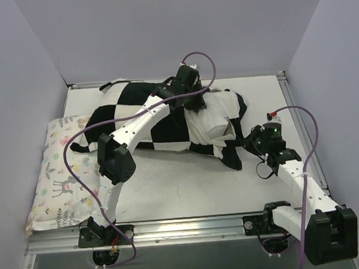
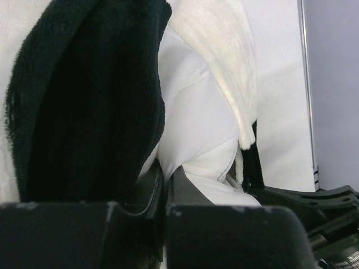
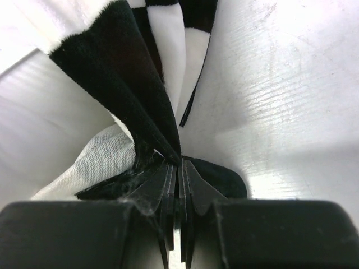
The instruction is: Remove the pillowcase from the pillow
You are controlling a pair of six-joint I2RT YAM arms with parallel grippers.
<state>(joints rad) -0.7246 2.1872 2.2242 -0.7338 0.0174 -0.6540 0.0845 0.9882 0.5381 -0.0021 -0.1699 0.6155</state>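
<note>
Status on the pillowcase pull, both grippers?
Left gripper shut, apparently pinching pillow fabric. Right gripper shut on pillowcase edge. One pillow end bared, rest inside pillowcase. Floral pillow at left, clear of both grippers.

Pillowcase (image 3: 112, 73) looked plush: matt cloth, fuzzy nap, loose fibres at edges. Pillow (image 2: 193, 117) was smooth white woven cloth, faint sheen, creased. Counter (image 3: 280, 84) was white, smooth, semi-gloss, finely scuffed. Floral pillow (image 1: 62, 173), left of frame: matt printed cloth. Rail (image 1: 192, 227), bottom: brushed metal. Left end effector (image 2: 166, 185) and right end effector (image 3: 178, 174) looked matt black plastic.
</note>
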